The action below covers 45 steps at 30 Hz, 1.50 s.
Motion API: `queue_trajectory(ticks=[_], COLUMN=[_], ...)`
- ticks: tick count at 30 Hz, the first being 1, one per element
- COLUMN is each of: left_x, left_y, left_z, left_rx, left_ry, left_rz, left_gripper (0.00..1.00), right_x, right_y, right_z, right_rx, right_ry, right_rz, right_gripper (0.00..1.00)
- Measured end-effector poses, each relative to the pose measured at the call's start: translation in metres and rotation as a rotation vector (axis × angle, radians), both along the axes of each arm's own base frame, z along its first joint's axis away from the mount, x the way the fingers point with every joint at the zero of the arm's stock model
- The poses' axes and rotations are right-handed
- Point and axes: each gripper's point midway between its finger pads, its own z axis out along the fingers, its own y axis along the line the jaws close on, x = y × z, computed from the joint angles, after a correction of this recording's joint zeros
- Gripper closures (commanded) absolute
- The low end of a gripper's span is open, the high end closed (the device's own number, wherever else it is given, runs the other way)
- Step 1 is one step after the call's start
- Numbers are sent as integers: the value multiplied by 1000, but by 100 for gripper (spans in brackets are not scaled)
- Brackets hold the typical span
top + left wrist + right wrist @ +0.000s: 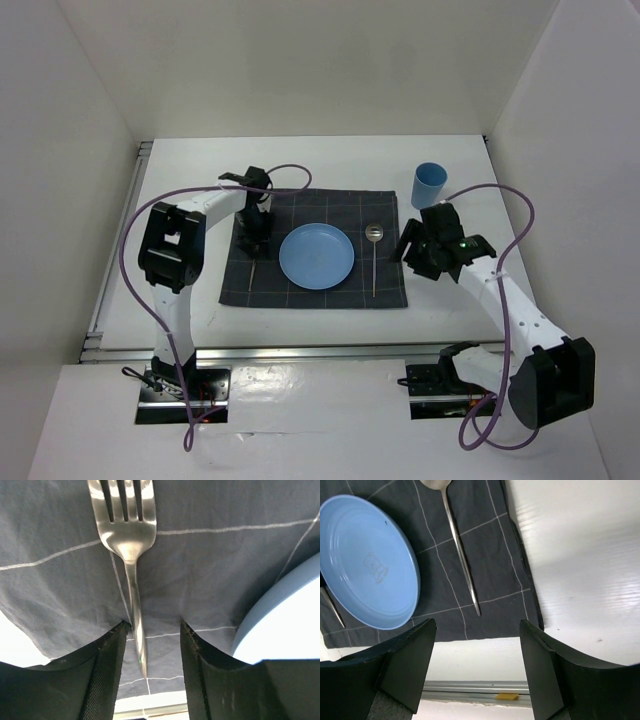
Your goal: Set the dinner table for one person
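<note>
A: Where's the dinner table [300, 165] sitting in the top view?

B: It's filling the whole middle of the frame – white, flat, rigid, not shifting under anything. The checked cloth [340, 210] is lying on it at centre, w/ the plate [316, 256] in the middle of the cloth.

A: And the left gripper [152, 627]?

B: It's hanging low over the fork [127, 535], left of the plate. Fingers are standing apart w/ the handle running between them, not pinched. The handle may be brushing the finger on the left of the wrist frame, but it's too tight to tell.

A: Fork resting flat?

B: Looks that way, tines pointing to the top of the wrist frame.

A: How's it going to handle if it needs a nudge?

B: I'm guessing stiff, light, slick – polished steel on soft fabric. I'd be taking it across the narrow handle near the end, jaws square to it, since the cloth is likely bunching if the pads dig in.

A: Right gripper [477, 625]?

B: Spread wide, holding nothing, hovering at the cloth's right edge beside the spoon [374, 262]. The spoon's lying right of the plate, bowl toward the top of the frame.

A: Cup [430, 185]?

B: Standing on bare table at upper right, off the cloth. Prob. light plastic, so I'm thinking a gentle squeeze at mid-wall.
</note>
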Motion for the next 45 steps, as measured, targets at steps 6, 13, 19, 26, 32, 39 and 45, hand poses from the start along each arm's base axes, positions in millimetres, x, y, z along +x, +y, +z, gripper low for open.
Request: queue_trajectory(ticks=[6, 13, 19, 26, 32, 39, 45], left_x=[-1, 19, 23, 32, 32, 19, 19], left_y=[3, 6, 12, 37, 83, 96, 93], left_z=[2, 27, 53, 89, 81, 69, 67], left_rx=[-17, -26, -8, 15, 11, 9, 6], left_ry=[14, -43, -117, -221, -189, -137, -137], left_rz=[2, -55, -122, -106, 3, 35, 28], left_gripper=[45, 48, 47, 47, 47, 47, 47], right_x=[21, 106, 172, 223, 235, 253, 256], right_y=[-10, -57, -115, -139, -140, -143, -143], right_z=[44, 108, 101, 63, 10, -4, 6], right_rx=[-53, -188, -260, -307, -324, -341, -374], right_ry=[-76, -179, -144, -79, 23, 33, 14], right_rz=[-47, -166, -234, -195, -155, -149, -141], right_gripper=[16, 15, 16, 21, 39, 100, 100])
